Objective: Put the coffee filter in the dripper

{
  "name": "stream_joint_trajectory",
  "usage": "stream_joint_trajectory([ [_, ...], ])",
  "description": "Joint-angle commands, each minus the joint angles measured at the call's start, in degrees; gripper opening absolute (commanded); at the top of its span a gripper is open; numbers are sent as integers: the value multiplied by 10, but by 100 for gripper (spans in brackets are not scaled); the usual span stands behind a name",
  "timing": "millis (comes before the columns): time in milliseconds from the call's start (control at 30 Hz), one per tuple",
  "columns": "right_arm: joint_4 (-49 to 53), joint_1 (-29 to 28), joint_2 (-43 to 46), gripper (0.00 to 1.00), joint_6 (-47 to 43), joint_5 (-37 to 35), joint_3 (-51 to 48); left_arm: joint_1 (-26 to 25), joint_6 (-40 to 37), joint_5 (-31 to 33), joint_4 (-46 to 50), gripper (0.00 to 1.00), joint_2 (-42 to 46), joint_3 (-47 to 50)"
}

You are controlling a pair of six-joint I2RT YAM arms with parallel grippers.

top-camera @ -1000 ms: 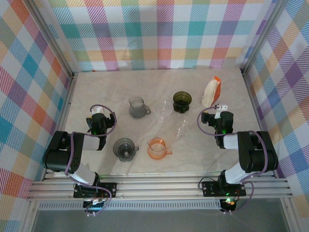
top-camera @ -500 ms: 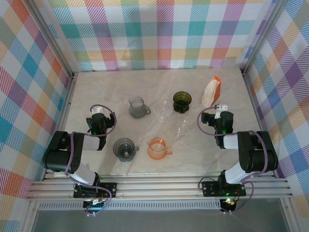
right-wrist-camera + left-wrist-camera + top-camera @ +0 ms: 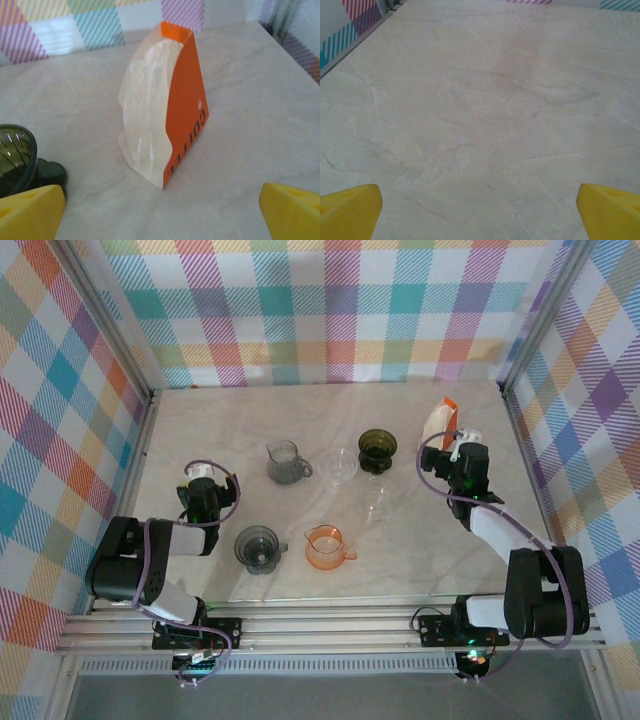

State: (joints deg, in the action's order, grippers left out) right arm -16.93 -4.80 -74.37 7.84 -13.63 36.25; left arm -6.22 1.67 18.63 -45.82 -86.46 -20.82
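The coffee filters (image 3: 147, 117) are a white stack standing upright in an open orange packet (image 3: 438, 426) at the back right of the table. My right gripper (image 3: 460, 440) is just in front of the packet, open, with its yellow fingertips (image 3: 292, 207) spread wide and nothing between them; the packet stands a short way ahead of the right gripper (image 3: 161, 212). A dark green ribbed dripper (image 3: 377, 448) sits to the packet's left and is partly visible (image 3: 17, 157) in the right wrist view. My left gripper (image 3: 202, 474) hovers open over bare table (image 3: 480, 212).
A grey pitcher (image 3: 285, 462), a clear dripper (image 3: 340, 465) and a clear glass (image 3: 375, 502) stand mid-table. A grey dripper (image 3: 258, 547) and an orange server (image 3: 326, 546) sit nearer the front. Plaid walls enclose the marble tabletop (image 3: 200, 420) on three sides.
My right arm has lifted its open gripper almost straight up. The left gripper has shifted only slightly.
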Motion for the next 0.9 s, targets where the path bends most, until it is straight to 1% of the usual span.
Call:
stream_joint_trajectory([
  [0,119,-25,23,99,32,-93,34,0,12,42,79,100,64,-34],
  [67,152,-61,46,99,33,-197,46,4,22,54,132,100,97,-55],
  [100,147,-73,60,99,40,-242,43,5,25,59,140,100,118,-56],
  [133,141,-78,74,99,67,-261,36,5,35,66,146,100,143,-55],
  [200,153,-74,96,99,167,-265,27,5,88,96,167,100,184,-59],
  [233,175,-70,108,99,239,-256,25,7,130,110,180,100,200,-63],
  [267,216,-67,117,99,292,-238,31,10,173,123,199,100,211,-70],
  [300,220,-56,123,99,298,-182,31,13,245,154,243,100,218,-90],
  [333,194,-47,123,99,272,-115,24,15,315,184,336,100,222,-123],
  [367,171,-47,122,99,251,-81,18,20,391,198,431,100,222,-161],
  [400,160,-48,123,99,248,-53,13,23,478,211,556,100,216,-210],
  [433,156,-48,126,99,254,-40,9,24,470,211,597,100,209,-241],
  [500,153,-48,136,99,247,-6,4,24,448,181,638,100,207,-271],
  [533,160,-48,142,99,241,19,7,24,445,159,640,100,215,-271],
  [600,186,-56,148,99,230,63,21,24,435,102,623,100,246,-255],
  [667,214,-79,150,99,215,99,39,24,443,37,585,100,284,-235],
  [733,235,-124,150,99,200,119,55,24,450,-27,582,100,320,-223],
  [833,258,-214,138,99,170,124,82,20,463,-101,613,100,362,-216],
  [867,271,-244,126,99,163,123,97,20,465,-122,642,100,372,-215],
])
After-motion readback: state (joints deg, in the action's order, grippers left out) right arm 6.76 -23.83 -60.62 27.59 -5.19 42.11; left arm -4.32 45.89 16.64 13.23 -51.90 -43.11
